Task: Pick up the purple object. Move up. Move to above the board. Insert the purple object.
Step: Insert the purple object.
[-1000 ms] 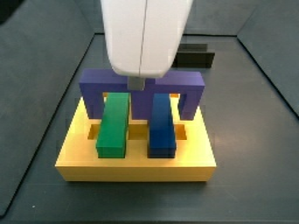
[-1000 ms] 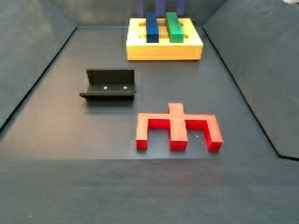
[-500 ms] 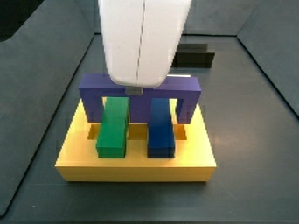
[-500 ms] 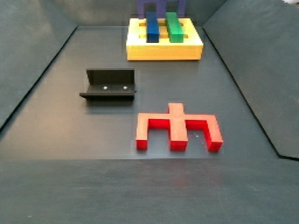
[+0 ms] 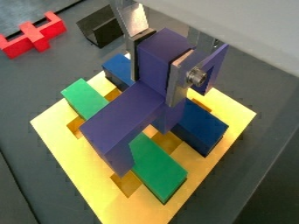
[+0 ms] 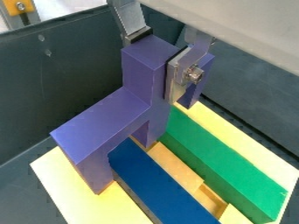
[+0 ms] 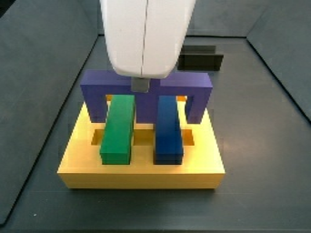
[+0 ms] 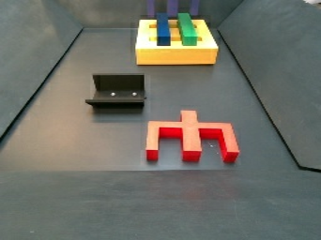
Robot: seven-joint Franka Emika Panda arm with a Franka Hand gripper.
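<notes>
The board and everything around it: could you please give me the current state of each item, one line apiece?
Pincer: over the board, shut on the purple object.
Purple object: held upright, legs down, straddling the bars.
Board: flat on the floor.
Green bar: lying in the board.
Blue bar: lying in the board.
Red piece: flat on the floor, untouched.
Fixture: standing, empty.

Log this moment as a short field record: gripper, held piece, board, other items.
gripper: the gripper is above the board, shut on the purple bridge piece
purple bridge piece: legs down over the yellow slotted board, astride the bars
board: holds a long green bar and a long blue bar
other items: red notched piece and dark L-shaped fixture on the floor
</notes>
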